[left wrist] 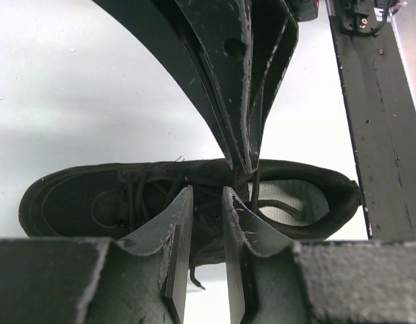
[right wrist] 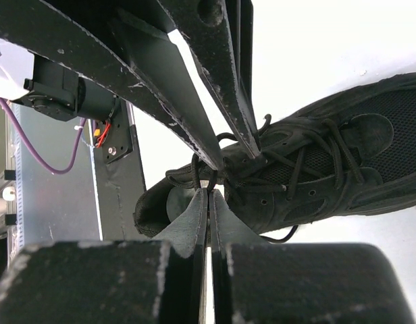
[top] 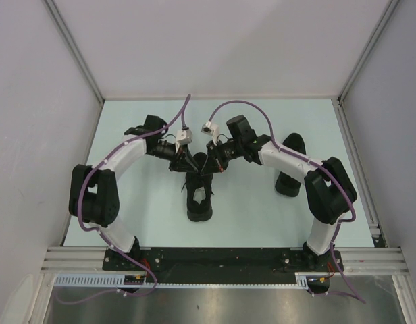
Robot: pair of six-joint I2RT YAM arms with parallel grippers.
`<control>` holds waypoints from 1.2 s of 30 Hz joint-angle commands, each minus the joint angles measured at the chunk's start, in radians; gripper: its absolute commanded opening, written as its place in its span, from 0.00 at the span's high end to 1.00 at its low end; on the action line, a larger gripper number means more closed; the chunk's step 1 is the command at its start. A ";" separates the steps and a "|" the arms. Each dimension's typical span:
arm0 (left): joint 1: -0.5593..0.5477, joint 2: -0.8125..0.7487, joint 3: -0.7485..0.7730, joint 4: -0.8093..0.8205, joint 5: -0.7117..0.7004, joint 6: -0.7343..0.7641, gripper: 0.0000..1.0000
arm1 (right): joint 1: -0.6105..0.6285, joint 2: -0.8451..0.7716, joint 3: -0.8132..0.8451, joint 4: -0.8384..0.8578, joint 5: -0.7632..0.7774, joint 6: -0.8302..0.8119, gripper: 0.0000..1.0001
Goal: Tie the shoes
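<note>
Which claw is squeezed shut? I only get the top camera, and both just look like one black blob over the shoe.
Observer: The right gripper. Its wrist camera shows both fingers pressed flat together.
Operator: Is it holding the lace?
Observer: A lace loop sits right at its tips. I cannot tell if it is pinched.
Operator: And the other claw?
Observer: The left gripper has a clear gap between its fingers, over the laced middle of the shoe.
</note>
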 commanded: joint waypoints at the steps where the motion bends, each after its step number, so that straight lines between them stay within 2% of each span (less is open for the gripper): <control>1: -0.013 -0.030 0.001 0.053 0.078 -0.022 0.72 | 0.003 -0.002 0.036 0.020 0.006 0.002 1.00; 12: -0.021 -0.017 0.019 -0.085 0.114 0.082 0.73 | 0.004 -0.001 0.036 0.027 0.016 0.005 1.00; 17: -0.024 -0.015 0.013 -0.081 0.118 0.076 0.73 | 0.004 0.001 0.035 0.022 0.018 0.004 1.00; 23: -0.024 -0.035 0.014 -0.001 0.094 -0.006 0.74 | 0.006 -0.002 0.035 0.019 0.019 -0.004 1.00; 26: -0.032 -0.037 0.008 0.030 0.072 -0.058 0.77 | 0.007 -0.001 0.035 0.027 0.019 0.005 1.00; 32: -0.046 -0.035 -0.021 0.024 0.060 -0.034 0.83 | 0.000 -0.004 0.033 0.030 0.021 0.014 1.00; 36: -0.046 -0.018 -0.012 -0.060 0.054 0.036 0.85 | -0.009 -0.005 0.032 0.033 0.022 0.023 1.00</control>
